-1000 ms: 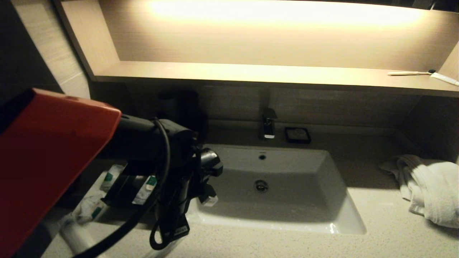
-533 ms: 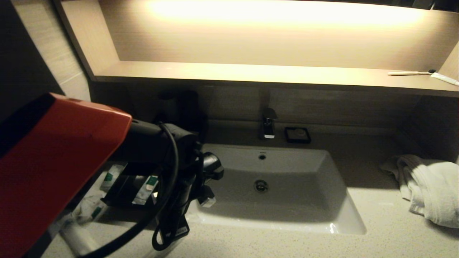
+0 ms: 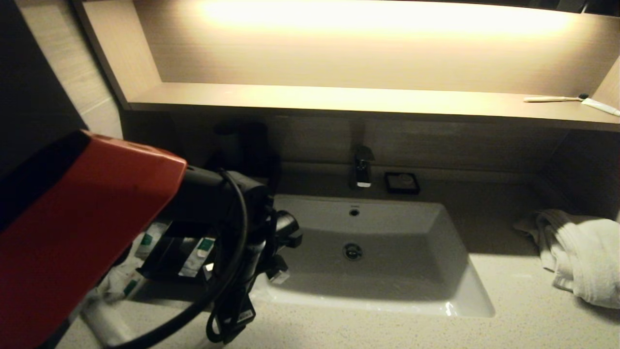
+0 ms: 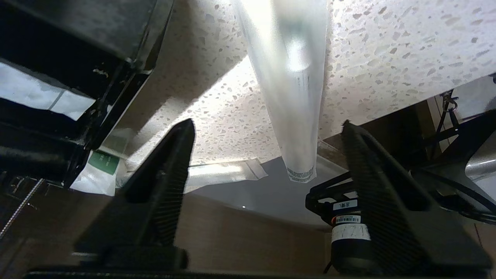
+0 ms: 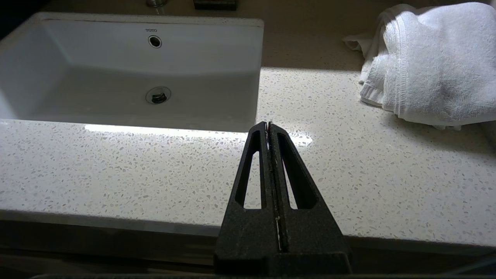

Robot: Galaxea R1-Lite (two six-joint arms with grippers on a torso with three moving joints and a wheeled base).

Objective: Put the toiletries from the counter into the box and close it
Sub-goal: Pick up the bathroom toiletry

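Toiletries are split between counter and box at this moment: nearest, a long clear-wrapped toothbrush (image 4: 286,93) lies on the speckled counter (image 4: 387,58) at its front left, overhanging the near edge, with a white sachet with a green mark (image 4: 100,170) on the counter close by. The left gripper (image 4: 267,128) hangs just above the toothbrush with its fingers spread wide to either side of the wrapper, touching and holding nothing. Just beyond, left of the sink (image 3: 455,271), the black box (image 3: 164,261) stands with its drawer pulled out and one green-marked sachet (image 3: 198,254) already lying inside. So, by my reading, the packing is partly done: the toothbrush and the loose sachets remain, and the drawer is still to be shut. The head view hides the toothbrush behind the left arm, which only the left wrist view reveals. The right gripper (image 5: 269,124) is parked over the near right counter, fingers pressed together, short of a white towel (image 5: 422,62).
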